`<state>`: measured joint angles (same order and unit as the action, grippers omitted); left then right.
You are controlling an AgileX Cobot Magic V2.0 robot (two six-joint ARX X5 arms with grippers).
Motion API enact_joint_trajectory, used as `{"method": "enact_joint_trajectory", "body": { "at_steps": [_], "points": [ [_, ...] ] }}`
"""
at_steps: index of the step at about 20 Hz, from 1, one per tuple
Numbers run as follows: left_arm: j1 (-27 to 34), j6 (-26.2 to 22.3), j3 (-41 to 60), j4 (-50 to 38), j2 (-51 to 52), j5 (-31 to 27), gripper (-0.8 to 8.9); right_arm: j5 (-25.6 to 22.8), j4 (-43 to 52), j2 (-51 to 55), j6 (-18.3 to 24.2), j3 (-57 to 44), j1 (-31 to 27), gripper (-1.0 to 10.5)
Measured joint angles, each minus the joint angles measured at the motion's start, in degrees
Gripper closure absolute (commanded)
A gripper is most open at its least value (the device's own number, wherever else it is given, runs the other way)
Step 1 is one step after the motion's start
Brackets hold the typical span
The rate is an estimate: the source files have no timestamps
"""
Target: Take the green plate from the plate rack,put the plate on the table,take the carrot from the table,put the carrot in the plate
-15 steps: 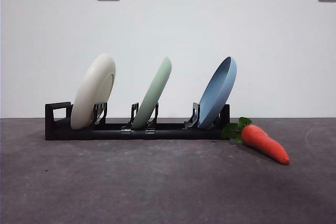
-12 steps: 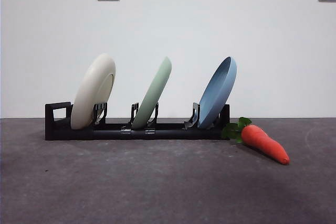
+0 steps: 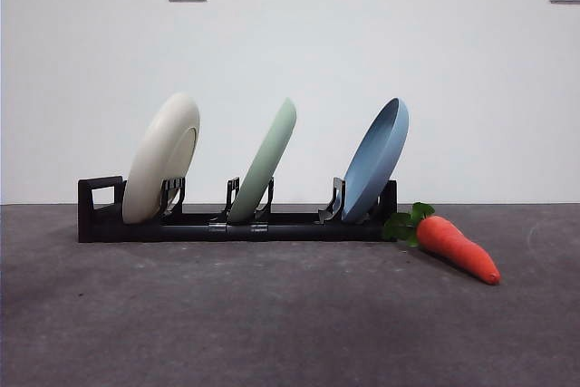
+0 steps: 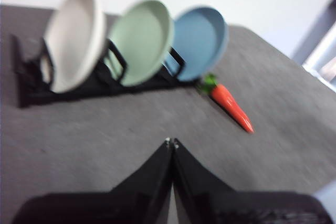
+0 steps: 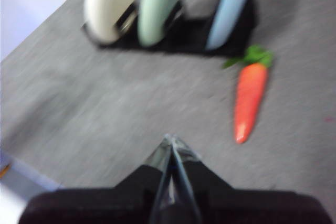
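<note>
1. A dark grey table (image 3: 272, 314) runs back to a white wall (image 3: 299, 52).
2. The rack (image 3: 208, 224) holds three leaning plates: white (image 3: 161, 156), green plate (image 3: 264, 160) in the middle, blue (image 3: 376, 159).
3. The left gripper (image 4: 170, 142) and right gripper (image 5: 169, 140) hang above the table, jaws pressed together, empty.
4. The carrot (image 3: 458, 248) lies beside the rack's blue-plate end, well apart from both grippers.

Mottled dark grey counter (image 3: 272, 314); black plate rack (image 3: 181, 224) carrying a cream-white plate (image 3: 161, 156), pale mint-green plate (image 3: 267, 160) and light blue plate (image 3: 376, 159); bright orange carrot (image 3: 458, 248), dark green leaves
</note>
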<state>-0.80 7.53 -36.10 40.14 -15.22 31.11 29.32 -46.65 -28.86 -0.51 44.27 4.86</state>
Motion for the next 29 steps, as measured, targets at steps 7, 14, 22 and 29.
{"method": "enact_joint_trajectory", "body": {
  "at_steps": [7,14,22,29],
  "points": [
    [0.0,-6.1,-2.3,7.4,-2.3,4.6,8.10,3.9,-8.8,-4.9,5.5,3.1,0.0,9.4],
    [0.0,-6.7,-2.3,7.4,-2.3,4.6,2.47,3.5,-8.9,-5.2,6.0,3.1,0.0,3.5],
    [0.0,-6.9,-2.3,5.2,-5.0,4.9,2.47,3.3,-9.0,-5.2,5.9,3.1,0.0,3.5],
    [-3.7,-7.1,-9.7,-3.1,-18.5,5.1,2.47,3.3,-9.0,-5.2,5.9,3.1,0.0,3.5]
  ]
}}
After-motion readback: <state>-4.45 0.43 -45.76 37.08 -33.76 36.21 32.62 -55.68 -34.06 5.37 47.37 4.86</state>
